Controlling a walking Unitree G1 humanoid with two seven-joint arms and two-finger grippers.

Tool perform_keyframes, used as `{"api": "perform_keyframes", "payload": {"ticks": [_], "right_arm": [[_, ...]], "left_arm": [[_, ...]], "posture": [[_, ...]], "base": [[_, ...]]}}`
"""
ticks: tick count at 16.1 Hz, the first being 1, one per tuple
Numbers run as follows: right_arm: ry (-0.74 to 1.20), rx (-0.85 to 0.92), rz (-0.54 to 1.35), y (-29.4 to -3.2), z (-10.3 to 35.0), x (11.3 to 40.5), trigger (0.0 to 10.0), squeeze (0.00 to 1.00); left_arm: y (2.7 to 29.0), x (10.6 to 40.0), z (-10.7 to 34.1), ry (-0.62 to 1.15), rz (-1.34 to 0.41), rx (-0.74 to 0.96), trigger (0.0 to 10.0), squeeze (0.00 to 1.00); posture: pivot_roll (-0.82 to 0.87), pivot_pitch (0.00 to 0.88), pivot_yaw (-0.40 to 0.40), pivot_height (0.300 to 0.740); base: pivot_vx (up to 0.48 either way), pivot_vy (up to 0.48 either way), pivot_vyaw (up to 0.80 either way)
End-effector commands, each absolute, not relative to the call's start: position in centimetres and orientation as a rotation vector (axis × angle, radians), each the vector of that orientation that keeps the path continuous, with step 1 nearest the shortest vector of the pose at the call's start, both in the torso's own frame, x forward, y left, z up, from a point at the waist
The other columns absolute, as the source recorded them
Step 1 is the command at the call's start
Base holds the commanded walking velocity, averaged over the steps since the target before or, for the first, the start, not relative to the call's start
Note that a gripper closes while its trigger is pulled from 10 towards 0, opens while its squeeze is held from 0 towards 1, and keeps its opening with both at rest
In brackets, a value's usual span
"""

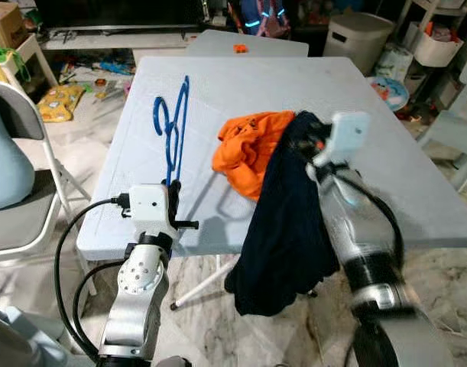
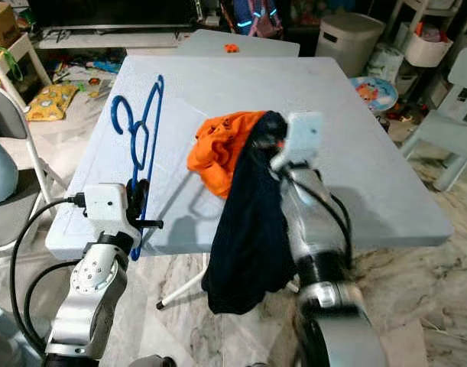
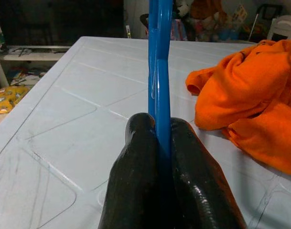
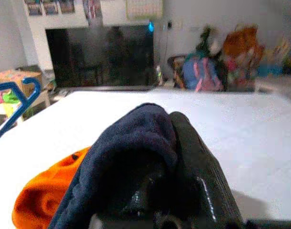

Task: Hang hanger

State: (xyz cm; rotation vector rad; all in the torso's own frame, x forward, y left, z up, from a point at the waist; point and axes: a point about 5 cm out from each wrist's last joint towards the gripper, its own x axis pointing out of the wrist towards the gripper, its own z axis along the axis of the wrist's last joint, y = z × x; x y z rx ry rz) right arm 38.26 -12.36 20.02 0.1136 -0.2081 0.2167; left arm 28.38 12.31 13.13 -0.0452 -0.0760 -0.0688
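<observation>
Left fingers (image 3: 157,143) pinch blue hanger (image 1: 174,122); right fingers (image 4: 193,157) pinch navy garment (image 1: 283,229) beside orange cloth (image 1: 248,145).

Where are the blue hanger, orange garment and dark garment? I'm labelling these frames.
blue hanger (image 1: 172,130), left eye view, on its frame above the table.
orange garment (image 1: 248,145), left eye view, middle of the heap.
dark garment (image 1: 283,229), left eye view, hanging part.
</observation>
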Motion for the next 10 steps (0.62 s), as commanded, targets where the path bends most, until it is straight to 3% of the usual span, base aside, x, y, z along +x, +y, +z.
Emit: {"api": "perform_keyframes", "payload": {"ticks": [1, 6, 10], "right_arm": [[-0.259, 0.143, 0.207, -12.4, 22.6, 39.5, 10.0, 0.0], [-0.334, 0.169, 0.138, -12.8, 33.0, 42.3, 10.0, 0.0], [-0.78, 0.24, -0.041, -17.8, 45.7, 38.9, 10.0, 0.0]], "left_arm": [[11.9, 28.6, 12.8, -0.064, -0.07, -0.043, 10.0, 0.0], [12.1, 28.5, 12.8, -0.077, -0.03, -0.045, 10.0, 0.0], [12.3, 28.5, 12.9, -0.099, 0.017, -0.051, 10.0, 0.0]], "posture": [[0.06, 0.107, -0.062, 0.74], [0.1, 0.079, -0.112, 0.74], [0.12, 0.065, -0.137, 0.74]], "base": [[0.0, 0.0, 0.0], [0.0, 0.0, 0.0], [0.0, 0.0, 0.0]]}}
